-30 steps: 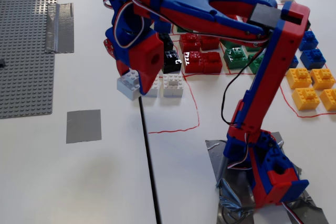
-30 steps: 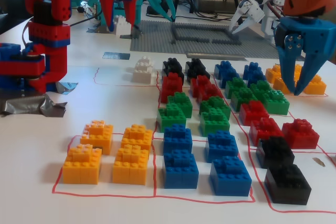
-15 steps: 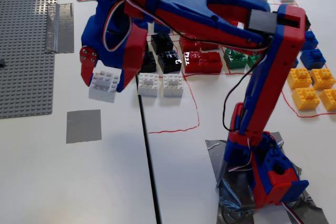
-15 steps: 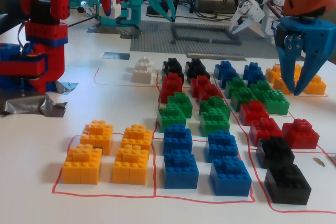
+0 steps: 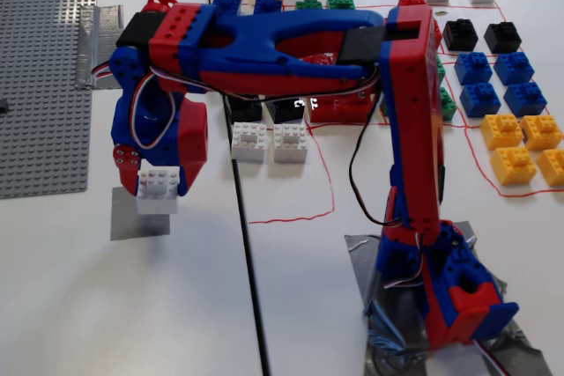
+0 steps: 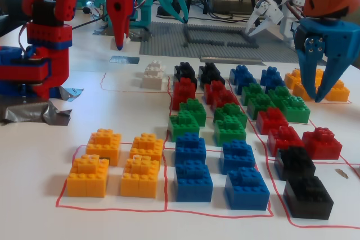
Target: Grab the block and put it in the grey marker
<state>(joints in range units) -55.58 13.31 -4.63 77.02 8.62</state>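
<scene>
Now claw (image 5: 161,184) clamped on block (image 5: 158,191), just above grey marker (image 5: 132,217); early release or off-centre drop risks landing partly on bare tabletop (image 5: 176,305)

One fixed view looks steeply down on the desk (image 5: 291,305) from close above the arm. The other sits low at the desk's (image 6: 34,155) edge, facing across. Both share the brick rows.
</scene>
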